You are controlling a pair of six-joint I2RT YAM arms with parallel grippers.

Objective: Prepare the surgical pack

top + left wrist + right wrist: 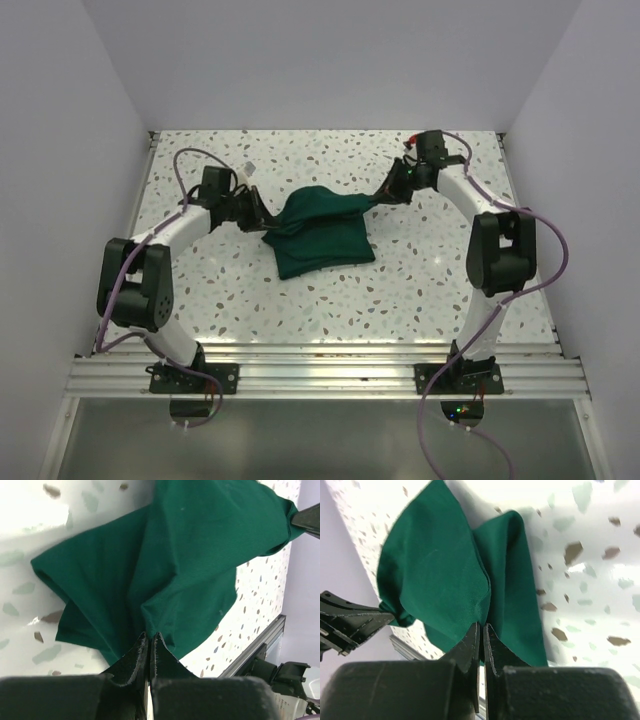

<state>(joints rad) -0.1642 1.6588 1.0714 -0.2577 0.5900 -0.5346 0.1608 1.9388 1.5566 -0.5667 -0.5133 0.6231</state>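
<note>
- Nearest me, at six o'clock, a metal rail point(320, 372) carries both arm bases, and the speckled table point(430, 285) runs away from it.
- The left arm point(150, 260) rises from seven o'clock and bends in toward the middle.
- The left gripper point(262, 217) has its jaws closed on the cloth. Its wrist view shows the fingertips pinched together with green fabric bunching out from between them.
- The dark green drape point(320, 236) sits about the centre of the table, crumpled rather than flat. Its lower part lies on the surface toward six o'clock, while its upper edge is raised and strung between the two grippers.
- The left gripper holds the drape at its ten o'clock corner.
- Farther back, at the drape's two o'clock corner, the right gripper point(378, 200) is likewise clamped shut on a fold of cloth. The right arm point(500, 245) arches round from four o'clock.
- I see no tray, instruments, gauze or packets. Whether anything lies under the cloth, I cannot tell.
- To my eye the step in hand is handling the drape itself, a two-handed lift. Whether it is meant to spread the drape or to fold it, I cannot say.
- The next move probably calls for both arms to travel together, keeping both pinches firm and the tension even. That way neither corner slips free and the cloth settles smooth on the table.
</note>
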